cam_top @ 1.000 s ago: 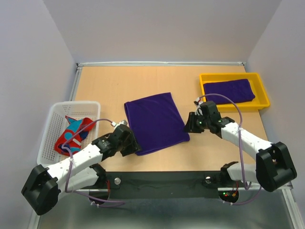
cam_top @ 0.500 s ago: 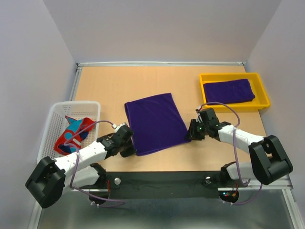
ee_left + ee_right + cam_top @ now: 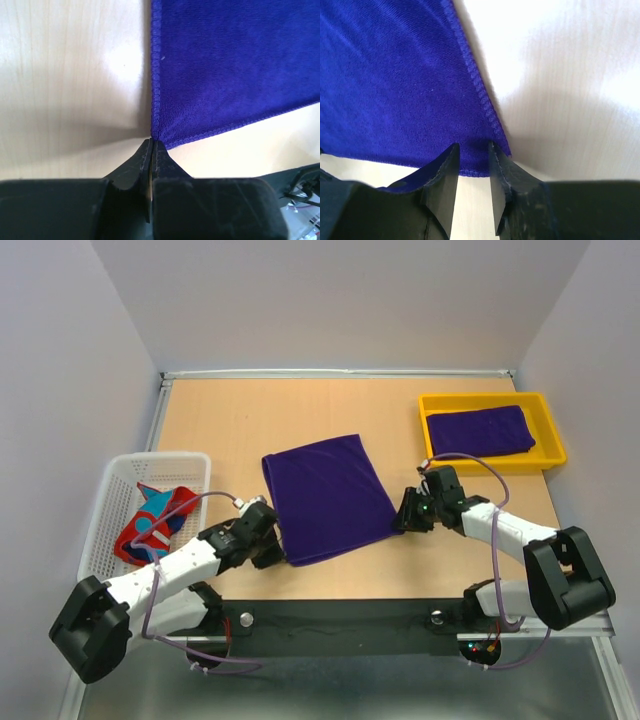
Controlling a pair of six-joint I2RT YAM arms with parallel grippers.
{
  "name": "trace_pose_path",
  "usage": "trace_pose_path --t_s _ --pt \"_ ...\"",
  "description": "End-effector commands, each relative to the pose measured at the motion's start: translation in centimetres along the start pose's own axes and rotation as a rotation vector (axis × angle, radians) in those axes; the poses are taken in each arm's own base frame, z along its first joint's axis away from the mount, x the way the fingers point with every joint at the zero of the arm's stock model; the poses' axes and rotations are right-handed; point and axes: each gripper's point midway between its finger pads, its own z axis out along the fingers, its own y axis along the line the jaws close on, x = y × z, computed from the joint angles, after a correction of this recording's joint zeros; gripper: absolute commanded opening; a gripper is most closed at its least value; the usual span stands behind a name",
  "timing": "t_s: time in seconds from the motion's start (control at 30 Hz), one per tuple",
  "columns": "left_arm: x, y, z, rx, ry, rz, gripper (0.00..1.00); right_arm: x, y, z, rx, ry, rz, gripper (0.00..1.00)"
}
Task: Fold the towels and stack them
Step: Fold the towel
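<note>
Overhead; wrist cameras close on towel (image 3: 328, 498)

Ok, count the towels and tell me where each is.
3. The spread purple towel lies mid-table, the folded purple towel in the tray, the red towel in the basket; more may hide beneath it.

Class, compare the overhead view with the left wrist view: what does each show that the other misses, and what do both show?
Only overhead: the white basket holding the red towel, the yellow tray holding a folded purple towel, and the right pincer. Only left wrist: the stitching at the corner of the spread purple towel. Both: that spread towel on the wooden table, with the left pincer at its corner.
</note>
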Motion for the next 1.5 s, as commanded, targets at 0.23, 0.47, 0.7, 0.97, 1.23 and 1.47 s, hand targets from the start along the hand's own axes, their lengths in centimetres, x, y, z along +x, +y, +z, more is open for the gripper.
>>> trace_pose_path --t_s 0.23,0.47,0.7,0.97,1.23,1.47 --pt "-0.7 -4.4 -3.0 0.124 0.023 0.020 0.00 -4.0 1.6 -2.3 -0.016 -0.120 -0.099 0.40" --pt "1.8 -3.0 -2.3 0.090 0.092 0.038 0.00 -3.8 0.7 -2.2 0.024 -0.126 -0.091 0.40" --pt "3.1 -1.1 -0.7 0.050 0.124 0.039 0.00 -1.7 -0.9 -1.8 0.082 -0.061 -0.039 0.40" --pt "3.6 0.0 0.1 0.024 0.131 0.048 0.00 1.1 -1.4 -1.0 0.069 0.041 0.004 0.39" --pt "3.3 0.2 -0.1 0.027 0.104 0.038 0.00 2.4 -1.0 -1.0 0.030 0.092 0.020 0.36" --pt "3.3 0.3 0.1 0.018 0.103 0.043 0.00 3.0 -0.6 -1.3 0.005 0.110 0.033 0.27"
